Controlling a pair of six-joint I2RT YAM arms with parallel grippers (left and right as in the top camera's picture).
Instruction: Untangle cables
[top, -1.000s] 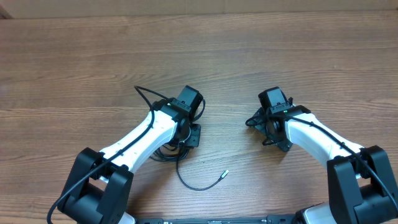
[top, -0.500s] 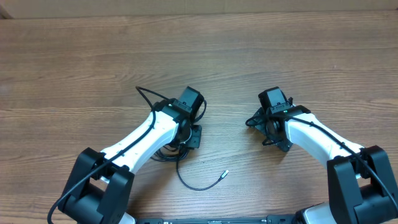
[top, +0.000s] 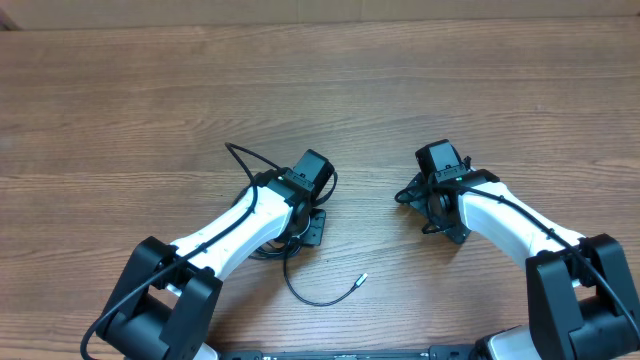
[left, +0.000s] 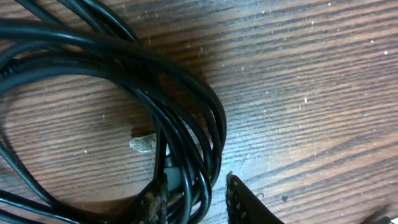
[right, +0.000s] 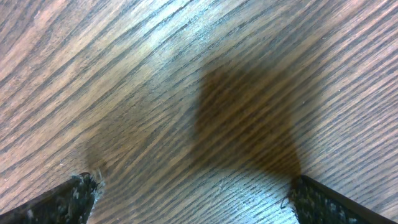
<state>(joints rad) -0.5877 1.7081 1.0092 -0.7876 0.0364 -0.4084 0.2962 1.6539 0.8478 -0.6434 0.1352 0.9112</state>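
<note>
The thin black cords (left: 208, 121) lie in a loose coil on the brown wooden surface (top: 120, 90), right under my left arm. One loop pokes out on the far side of the arm, and a single free tail curves toward my base and ends in a small silver plug (top: 362, 279). I judge them light, limp and rather slick. They would slide and drag their neighbours along instead of holding a shape, and several strands run packed side by side, so a grab at the bundle would lift the whole knot. The best place to take hold looks like the free tail just behind its plug, or else one strand at the outer bend of the coil where it stands apart from the rest. My left pincer (left: 196, 199) is low over that bend and only narrowly parted, straddling several strands. One fingertip (left: 155, 199) is against them, while a sliver of bare wood shows beside the other, so I read it as loose around the cords, not clamped. My right pincer (right: 199, 199) is spread wide above bare wood well apart from the coil, holding and touching nothing.
</note>
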